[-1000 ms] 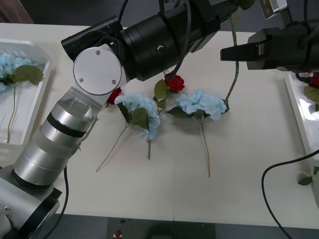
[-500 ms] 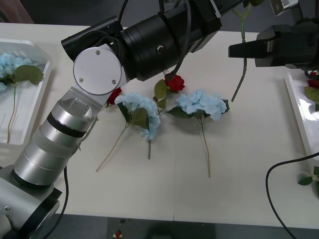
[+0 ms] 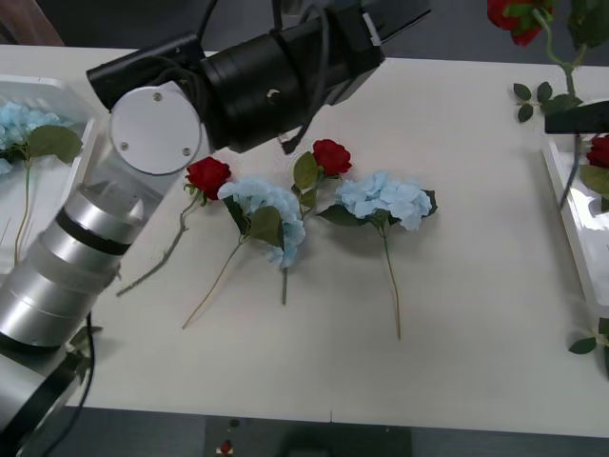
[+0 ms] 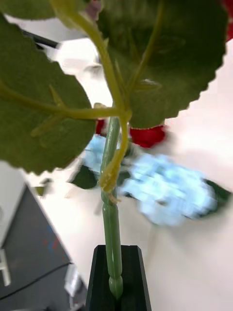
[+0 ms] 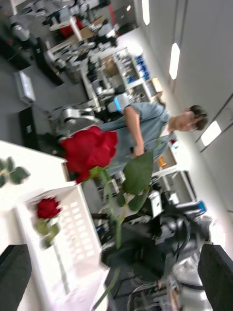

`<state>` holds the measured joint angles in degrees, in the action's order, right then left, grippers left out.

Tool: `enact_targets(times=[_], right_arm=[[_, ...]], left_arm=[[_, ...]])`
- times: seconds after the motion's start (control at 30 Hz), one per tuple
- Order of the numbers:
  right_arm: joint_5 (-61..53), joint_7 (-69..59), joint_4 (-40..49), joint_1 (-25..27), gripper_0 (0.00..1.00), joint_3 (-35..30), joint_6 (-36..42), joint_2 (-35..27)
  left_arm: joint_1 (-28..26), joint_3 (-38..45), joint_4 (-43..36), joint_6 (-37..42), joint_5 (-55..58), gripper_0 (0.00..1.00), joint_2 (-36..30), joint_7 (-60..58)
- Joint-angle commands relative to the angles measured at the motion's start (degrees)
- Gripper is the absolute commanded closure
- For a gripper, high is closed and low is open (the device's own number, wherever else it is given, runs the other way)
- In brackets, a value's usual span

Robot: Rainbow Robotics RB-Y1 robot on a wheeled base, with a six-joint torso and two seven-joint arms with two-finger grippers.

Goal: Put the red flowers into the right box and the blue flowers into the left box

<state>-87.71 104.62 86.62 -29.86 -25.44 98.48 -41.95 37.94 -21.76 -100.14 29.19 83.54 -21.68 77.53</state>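
Observation:
My right gripper [image 3: 571, 118] is shut on the green stem of a red flower [image 3: 515, 19], holding it in the air over the far end of the right box [image 3: 563, 205]. The right wrist view shows its black fingers [image 4: 99, 284] clamped on that stem [image 4: 111, 233]. One red rose [image 3: 599, 150] lies in the right box. Two red roses [image 3: 207, 176] [image 3: 331, 155] and two blue flowers [image 3: 271, 211] [image 3: 385, 198] lie mid-table. The left box [image 3: 84, 157] holds blue flowers [image 3: 17, 122]. My left gripper [image 5: 116, 277] is open and raised above the table's far side.
The left arm [image 3: 238, 86] stretches across the upper left of the table. A loose leaf sprig [image 3: 533, 93] lies near the right box, another leaf [image 3: 583, 345] at the right front. Bare table lies in front of the flowers. A person stands far behind.
The right gripper has carried the red flower up and to the right, over the right box's edge. The left arm has swung back to the left, uncovering the left red rose.

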Motion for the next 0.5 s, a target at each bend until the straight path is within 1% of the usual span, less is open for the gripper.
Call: enact_targets(times=[0.03,0.1,0.2,0.23,0.27,0.37,0.5], right_arm=[[6.06,-3.55,1.62,1.12,1.0,-0.58,0.22,-5.69],[10.19,-4.07,1.62,2.62,1.0,-1.63,0.22,-7.71],[16.78,-4.86,1.53,4.99,1.0,-3.39,0.13,-10.09],[18.01,-5.04,1.62,5.43,1.0,-3.74,0.13,-10.35],[21.08,-5.21,1.62,6.31,1.0,-4.44,0.13,-11.14],[26.71,-5.57,1.62,7.89,1.0,-5.32,-0.13,-12.37],[33.92,-5.83,1.36,9.39,1.0,-5.32,-1.1,-13.16]], left_arm=[[2.05,1.9,-3.31,6.32,7.25,0.0,-11.1,1.48],[1.52,5.5,-3.22,13.35,9.36,0.0,-14.88,1.66],[0.29,11.04,-3.13,24.51,8.21,0.0,-18.84,1.92],[-0.06,12.09,-3.22,26.36,7.77,0.0,-19.36,1.92],[-0.94,14.47,-3.13,30.49,6.63,0.0,-20.59,2.18],[-3.14,16.58,-3.22,33.92,4.87,0.0,-23.32,3.5],[-6.92,16.75,-2.78,33.83,1.45,0.0,-27.71,8.78]])
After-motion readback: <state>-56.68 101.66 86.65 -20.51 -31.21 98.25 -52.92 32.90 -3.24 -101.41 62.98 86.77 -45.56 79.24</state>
